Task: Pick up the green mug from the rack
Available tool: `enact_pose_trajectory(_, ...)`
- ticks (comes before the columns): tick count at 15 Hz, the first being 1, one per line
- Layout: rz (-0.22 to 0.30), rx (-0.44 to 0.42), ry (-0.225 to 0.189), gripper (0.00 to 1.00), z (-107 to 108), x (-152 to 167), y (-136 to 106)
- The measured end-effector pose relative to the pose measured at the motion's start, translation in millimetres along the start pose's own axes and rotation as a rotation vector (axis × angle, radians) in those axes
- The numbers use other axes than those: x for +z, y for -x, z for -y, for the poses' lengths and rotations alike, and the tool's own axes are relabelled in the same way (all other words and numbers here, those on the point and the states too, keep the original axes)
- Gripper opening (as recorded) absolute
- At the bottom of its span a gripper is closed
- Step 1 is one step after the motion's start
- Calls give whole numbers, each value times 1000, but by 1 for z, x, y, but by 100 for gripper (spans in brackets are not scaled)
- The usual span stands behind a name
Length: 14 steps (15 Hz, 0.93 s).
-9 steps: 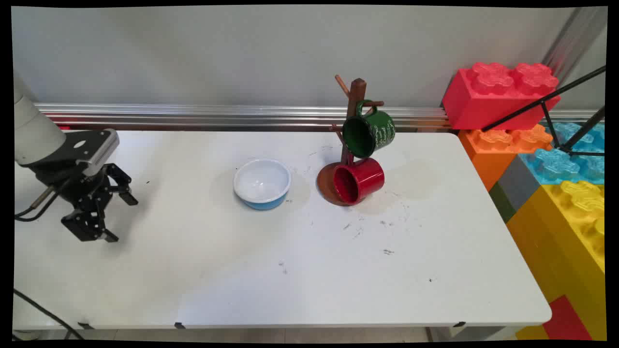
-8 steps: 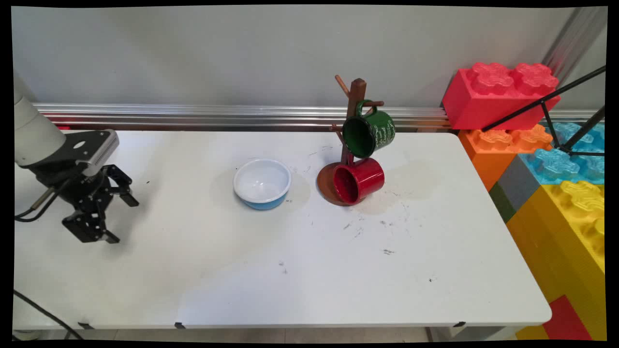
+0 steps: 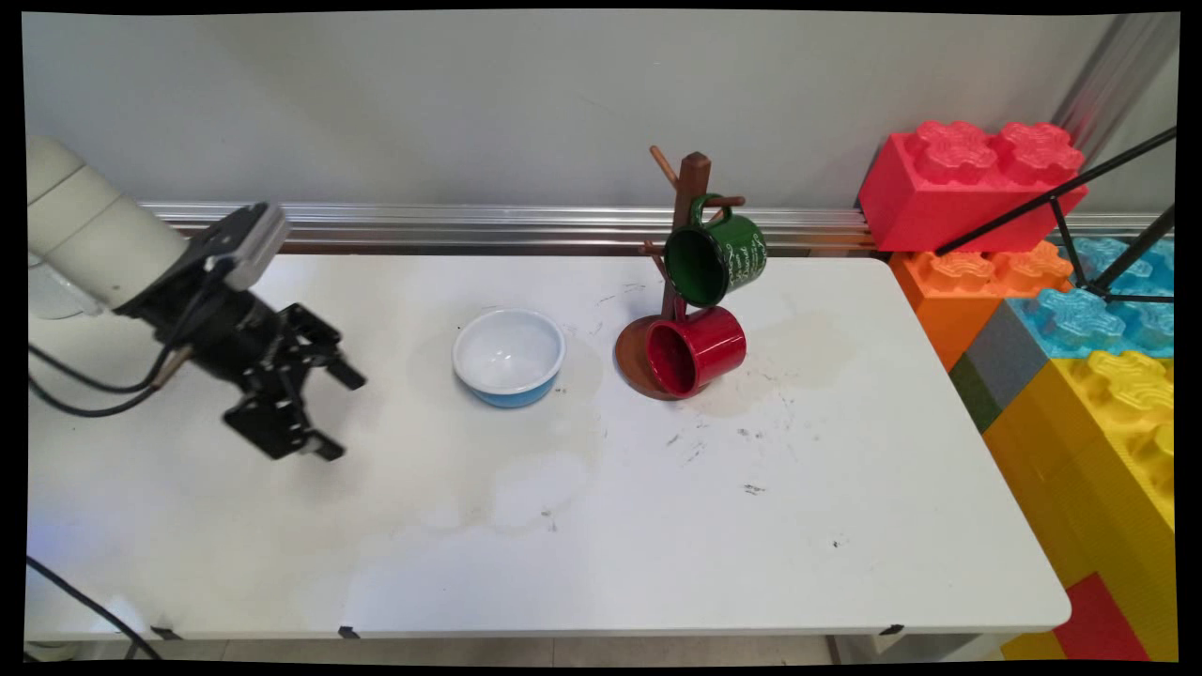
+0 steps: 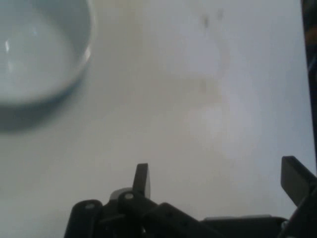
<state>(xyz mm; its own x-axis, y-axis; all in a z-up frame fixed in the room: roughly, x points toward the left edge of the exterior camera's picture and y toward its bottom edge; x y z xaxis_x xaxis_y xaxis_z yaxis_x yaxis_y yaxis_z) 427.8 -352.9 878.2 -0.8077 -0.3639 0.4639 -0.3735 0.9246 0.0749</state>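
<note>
One empty hand [image 3: 336, 416], fingers apart, now nearer blue bowl [image 3: 509, 358]

In the hand view, the white enamel bowl with a blue outer wall [image 4: 34, 54] is being cut off by the top and left edges and rendered soft. The black two-finger end effector [image 4: 220, 181] is being cropped at the bottom edge, and one finger at the right edge. In the main view, the round base of the brown wooden mug tree [image 3: 691, 188] is being partly hidden by the red enamel mug [image 3: 697, 349], and the white lettering on the green enamel mug [image 3: 718, 258] is being shown too small to read.
</note>
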Motion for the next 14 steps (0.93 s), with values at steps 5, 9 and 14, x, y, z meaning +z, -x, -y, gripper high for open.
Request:
enact_pose_trajectory(5,-124,-69,-31,100,-10,4,-56)
enact_pose_trajectory(9,-186,-129,-69,100,-17,5,-99)
enact_pose_trajectory(14,-235,-220,-147,100,-25,1,-159)
